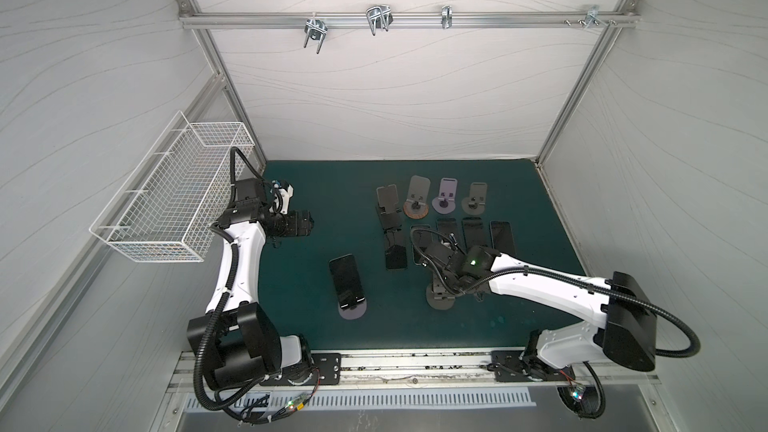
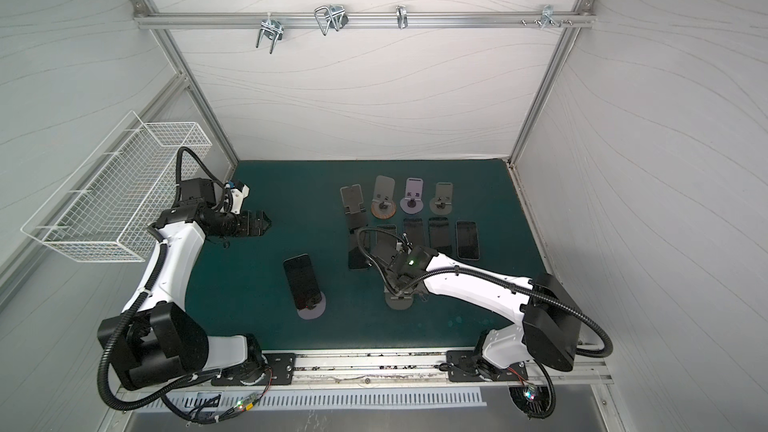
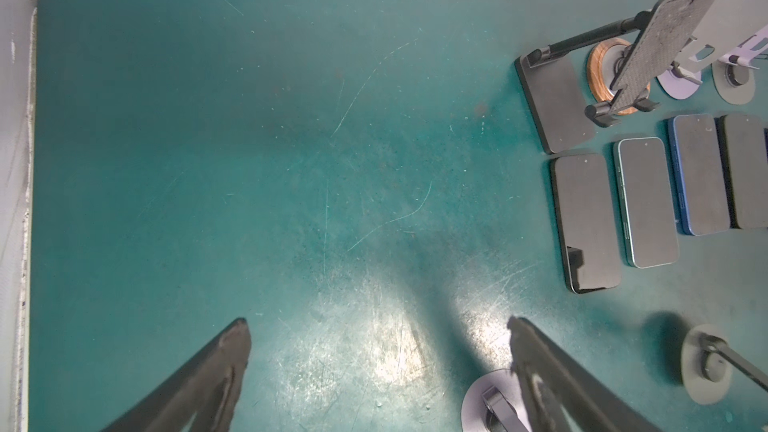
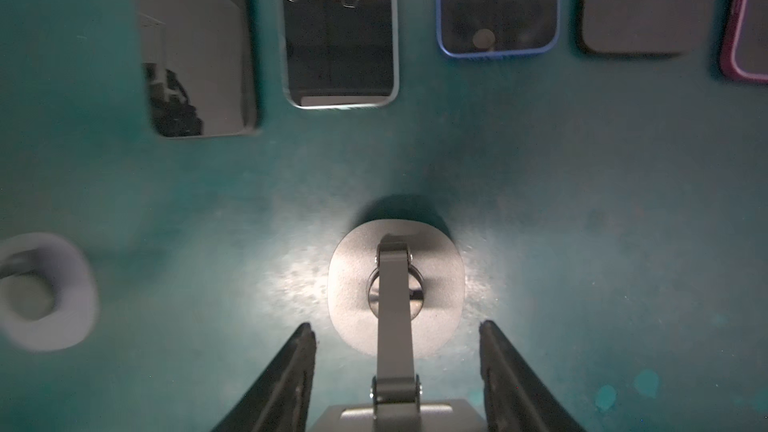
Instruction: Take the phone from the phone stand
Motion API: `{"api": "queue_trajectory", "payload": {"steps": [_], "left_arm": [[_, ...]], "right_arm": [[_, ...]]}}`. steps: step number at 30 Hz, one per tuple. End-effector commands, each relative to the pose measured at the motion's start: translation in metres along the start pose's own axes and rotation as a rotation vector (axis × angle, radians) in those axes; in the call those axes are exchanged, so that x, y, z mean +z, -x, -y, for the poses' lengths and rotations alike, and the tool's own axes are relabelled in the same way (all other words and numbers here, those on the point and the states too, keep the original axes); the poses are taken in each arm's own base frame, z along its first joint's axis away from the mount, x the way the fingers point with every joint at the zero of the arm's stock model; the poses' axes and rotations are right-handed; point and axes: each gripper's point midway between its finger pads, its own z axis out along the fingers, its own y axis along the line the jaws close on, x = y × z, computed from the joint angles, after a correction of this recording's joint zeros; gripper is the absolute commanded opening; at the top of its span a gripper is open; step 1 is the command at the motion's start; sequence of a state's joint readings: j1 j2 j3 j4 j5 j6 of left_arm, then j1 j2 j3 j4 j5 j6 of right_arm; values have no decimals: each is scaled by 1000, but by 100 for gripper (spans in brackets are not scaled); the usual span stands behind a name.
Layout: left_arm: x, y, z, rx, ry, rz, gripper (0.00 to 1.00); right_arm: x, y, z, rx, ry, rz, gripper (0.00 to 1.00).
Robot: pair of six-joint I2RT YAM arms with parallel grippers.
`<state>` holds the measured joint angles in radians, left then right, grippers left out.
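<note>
Right gripper (image 4: pixel 395 325) is clamped on the grey phone stand (image 4: pixel 353 284); left gripper (image 3: pixel 377 321) is spread, empty. A straight lift is advised.

The white-and-black left arm (image 1: pixel 239 259) stands folded at the left side, wrist angled down, its black-fingered left gripper (image 3: pixel 378 324) spread wide and holding nothing. The white-and-black right arm (image 1: pixel 548 284) stretches toward the middle, wrist bent down. Its black-fingered right gripper (image 4: pixel 395 326) clamps a grey flat panel (image 4: pixel 440 419).
</note>
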<state>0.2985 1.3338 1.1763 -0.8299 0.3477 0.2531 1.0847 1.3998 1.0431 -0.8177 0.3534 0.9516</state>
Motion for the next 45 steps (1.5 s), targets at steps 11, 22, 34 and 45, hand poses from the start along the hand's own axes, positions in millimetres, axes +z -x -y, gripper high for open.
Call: {"api": "queue_trajectory", "payload": {"steps": [11,22,34,45], "left_arm": [[-6,1,-1,12,14,14,99],[-5,-6,0,6,4,-12,99],[-4,-12,5,5,-23,-28,99],[-29,-12,28,33,-111,-50,99]], "right_arm": [[-37,87,-124,-239,245,162,57],[22,166,-195,-333,286,208,58],[96,202,-232,-414,226,273,57],[119,227,-240,-394,201,352,58]]}}
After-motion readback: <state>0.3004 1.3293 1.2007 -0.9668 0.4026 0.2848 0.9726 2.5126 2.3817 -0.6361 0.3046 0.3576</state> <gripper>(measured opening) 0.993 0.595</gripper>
